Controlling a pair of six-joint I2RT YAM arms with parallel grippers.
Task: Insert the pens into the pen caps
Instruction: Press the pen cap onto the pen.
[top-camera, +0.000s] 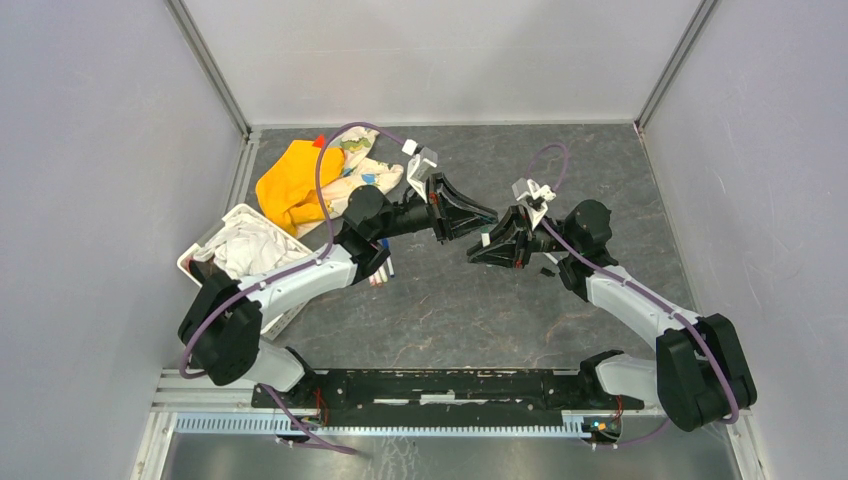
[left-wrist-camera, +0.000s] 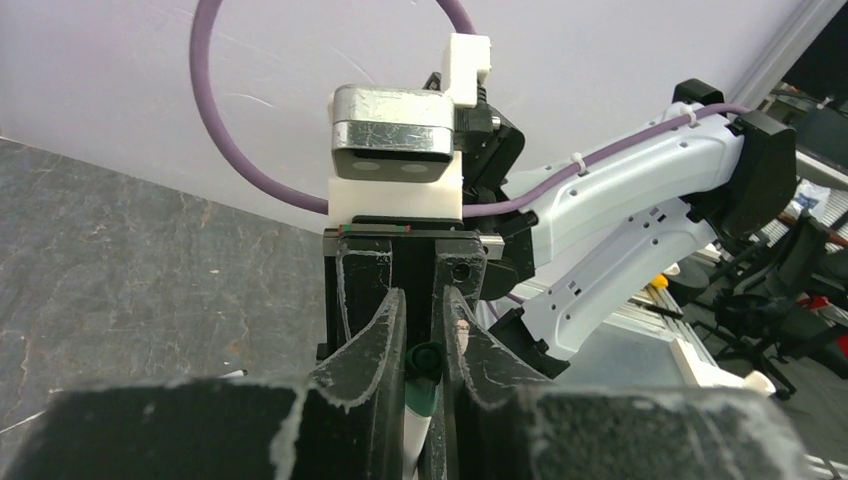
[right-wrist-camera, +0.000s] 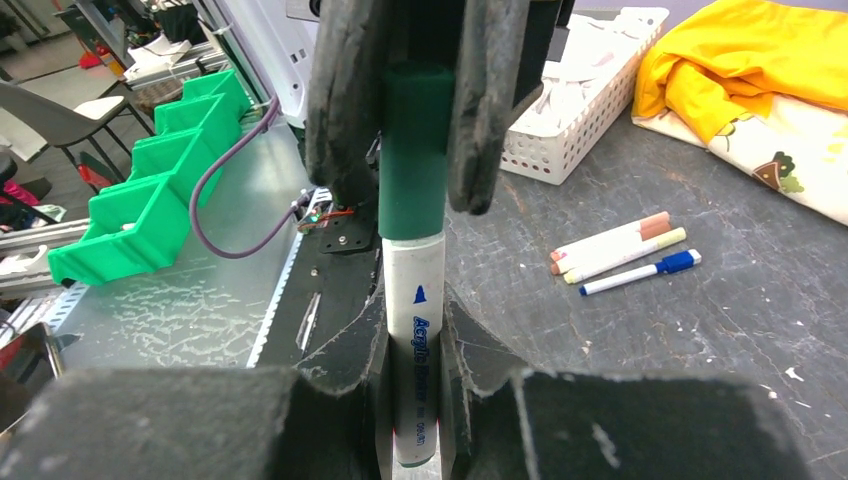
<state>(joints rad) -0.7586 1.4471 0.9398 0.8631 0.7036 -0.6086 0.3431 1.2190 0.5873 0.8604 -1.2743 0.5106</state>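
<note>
Basket (right-wrist-camera: 575, 130): white, at the left of the desk (top-camera: 450, 310); pale cloth inside; no part in the task
Loose pens (right-wrist-camera: 612, 248): small cluster lying on the desk near the basket; a thin one with a blue cap (right-wrist-camera: 678, 261) just beside; all appear capped, though too small to be sure
Left pincer (right-wrist-camera: 414, 190): raised over mid-desk; clamped on the dark green cap (right-wrist-camera: 415, 130)
Pen (right-wrist-camera: 413, 290): white barrel, held in the air between both pincers; cap meets its collar
Right pincer (right-wrist-camera: 414, 345): clamped on the barrel; faces the left one
Done: by judgement, this cap is on; full seating cannot be told
Left: likely a last press home, then setting it down
</note>
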